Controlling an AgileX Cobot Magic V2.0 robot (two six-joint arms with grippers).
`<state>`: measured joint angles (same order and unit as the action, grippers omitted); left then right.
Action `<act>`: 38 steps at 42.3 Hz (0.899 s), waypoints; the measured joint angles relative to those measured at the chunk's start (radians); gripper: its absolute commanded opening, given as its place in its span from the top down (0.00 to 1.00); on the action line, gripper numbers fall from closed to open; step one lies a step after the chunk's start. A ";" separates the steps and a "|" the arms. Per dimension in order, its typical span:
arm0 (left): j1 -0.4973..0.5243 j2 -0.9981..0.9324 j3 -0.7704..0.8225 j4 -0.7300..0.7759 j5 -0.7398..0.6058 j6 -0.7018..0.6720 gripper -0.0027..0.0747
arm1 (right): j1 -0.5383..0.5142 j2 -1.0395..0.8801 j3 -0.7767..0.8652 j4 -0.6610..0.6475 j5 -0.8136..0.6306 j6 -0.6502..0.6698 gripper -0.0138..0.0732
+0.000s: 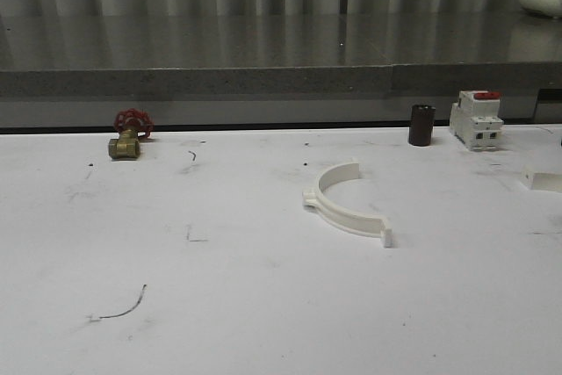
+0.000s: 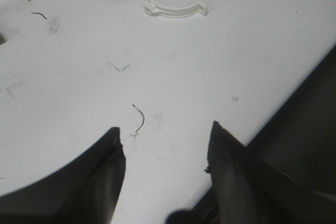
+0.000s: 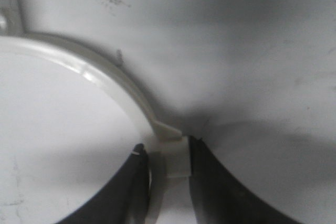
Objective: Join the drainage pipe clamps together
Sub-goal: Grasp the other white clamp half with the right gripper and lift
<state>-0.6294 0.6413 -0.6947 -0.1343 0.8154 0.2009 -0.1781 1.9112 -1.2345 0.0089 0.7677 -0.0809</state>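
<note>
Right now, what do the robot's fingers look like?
Both grippers have two dark, nearly black fingers that narrow to pointed tips. The left gripper shows smooth, wedge-shaped fingers with slightly rough, chipped tips. The right gripper has curved black fingers with a faint sheen. No cables or markings are visible on them.

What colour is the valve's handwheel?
Red, on the brass valve; clearest in the front view.
</note>
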 measured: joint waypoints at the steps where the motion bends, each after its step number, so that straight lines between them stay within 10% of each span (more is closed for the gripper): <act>1: 0.000 0.000 0.000 0.000 0.000 0.000 0.51 | 0.000 0.000 0.000 0.000 0.000 0.000 0.60; 18: 0.000 0.000 0.000 0.000 0.000 0.000 0.51 | 0.101 -0.025 -0.073 0.072 0.090 0.015 0.60; 38: 0.000 0.000 0.000 0.006 0.002 0.000 0.51 | 0.337 -0.027 -0.148 0.092 0.106 0.326 0.60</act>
<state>-0.6294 0.6413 -0.6947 -0.1288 0.8170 0.2009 0.1585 1.8842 -1.3829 0.1013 0.8734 0.2455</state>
